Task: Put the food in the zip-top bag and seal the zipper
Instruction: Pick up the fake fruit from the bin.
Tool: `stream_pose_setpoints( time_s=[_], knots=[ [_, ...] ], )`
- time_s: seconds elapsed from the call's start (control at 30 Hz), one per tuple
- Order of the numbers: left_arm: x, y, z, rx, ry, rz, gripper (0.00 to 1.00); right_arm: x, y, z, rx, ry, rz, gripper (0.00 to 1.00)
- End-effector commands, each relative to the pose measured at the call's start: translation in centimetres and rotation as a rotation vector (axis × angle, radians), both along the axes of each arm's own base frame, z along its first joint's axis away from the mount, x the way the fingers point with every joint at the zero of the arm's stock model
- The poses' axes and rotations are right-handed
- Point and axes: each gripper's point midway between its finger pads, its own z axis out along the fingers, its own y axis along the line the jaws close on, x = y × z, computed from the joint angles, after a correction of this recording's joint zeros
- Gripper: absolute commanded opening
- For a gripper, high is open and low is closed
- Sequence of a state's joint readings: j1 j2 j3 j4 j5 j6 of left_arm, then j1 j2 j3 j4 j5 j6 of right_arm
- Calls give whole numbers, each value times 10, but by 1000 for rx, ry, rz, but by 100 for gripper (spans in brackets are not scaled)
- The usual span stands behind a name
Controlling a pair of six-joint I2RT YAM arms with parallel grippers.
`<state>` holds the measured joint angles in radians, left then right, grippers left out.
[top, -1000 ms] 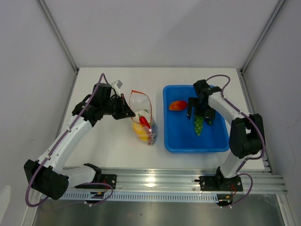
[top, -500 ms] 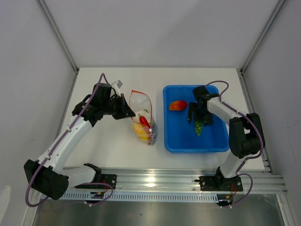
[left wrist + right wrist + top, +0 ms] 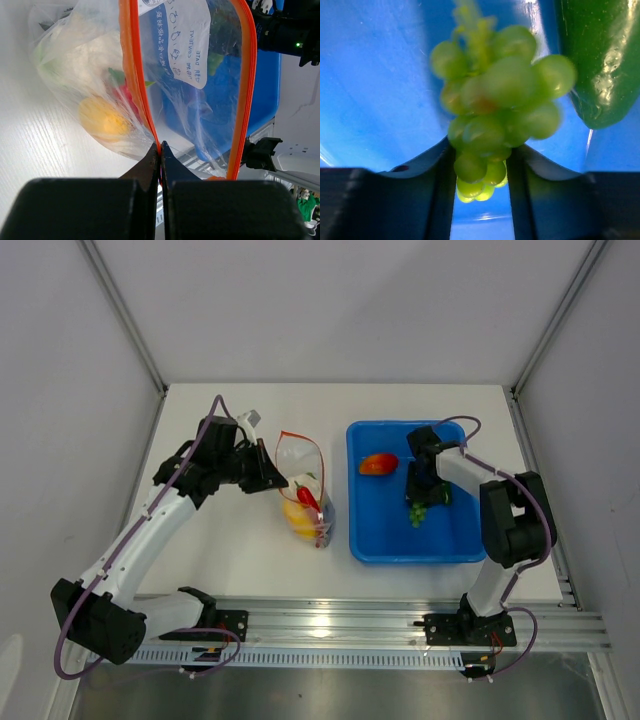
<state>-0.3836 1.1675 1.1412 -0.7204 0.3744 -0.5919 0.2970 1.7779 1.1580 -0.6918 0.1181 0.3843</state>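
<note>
- Right wrist view: the right jaws are clamped on the green grapes (image 3: 495, 95), one pad against each side of the bunch's lower end, and the rest of the bunch sticks out ahead of the jaws.
- A dark green cucumber (image 3: 597, 60) lies just beside the grapes, ahead of the right jaws and off to one side, on the floor of the blue tray (image 3: 370, 75).
- From the top camera, a red-and-orange mango (image 3: 378, 463) lies in the tray near the right jaws, on the side facing the bag and apart from them.
- The left jaws are pressed together on one side of the zipper (image 3: 132, 75). The other side of the strip curves away, so the mouth of the zip-top bag (image 3: 200, 115) gapes ahead of the jaws.
- Inside the bag, ahead of the left jaws, lie a yellow pepper (image 3: 102, 117), a red chili (image 3: 127, 95) and a pale cauliflower (image 3: 82, 57). The bag's bottom rests on the counter (image 3: 230, 550).
- My reading is that the task is roughly half done: three pieces are bagged.
- The grapes are gripped but not yet lifted out of the tray.
- The cucumber, the mango and the sealing are left.
</note>
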Motion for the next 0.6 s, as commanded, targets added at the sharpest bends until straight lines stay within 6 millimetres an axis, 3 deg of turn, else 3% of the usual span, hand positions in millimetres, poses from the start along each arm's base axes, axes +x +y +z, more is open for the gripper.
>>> stream_pose_setpoints(
  time_s=[0.0, 0.2, 0.33, 0.57],
  knots=[
    [9, -5, 24, -33, -79, -30, 1, 7, -1, -3, -7, -13, -3, 33],
    [10, -6, 24, -38, -75, -30, 1, 14, 4, 22, 17, -45, 17, 0],
    [10, -7, 23, -39, -66, -28, 1, 24, 19, 55, 95, -92, 54, 0],
    [11, -7, 22, -38, -63, -27, 1, 44, 61, 151, 329, -280, 164, 0]
  ],
)
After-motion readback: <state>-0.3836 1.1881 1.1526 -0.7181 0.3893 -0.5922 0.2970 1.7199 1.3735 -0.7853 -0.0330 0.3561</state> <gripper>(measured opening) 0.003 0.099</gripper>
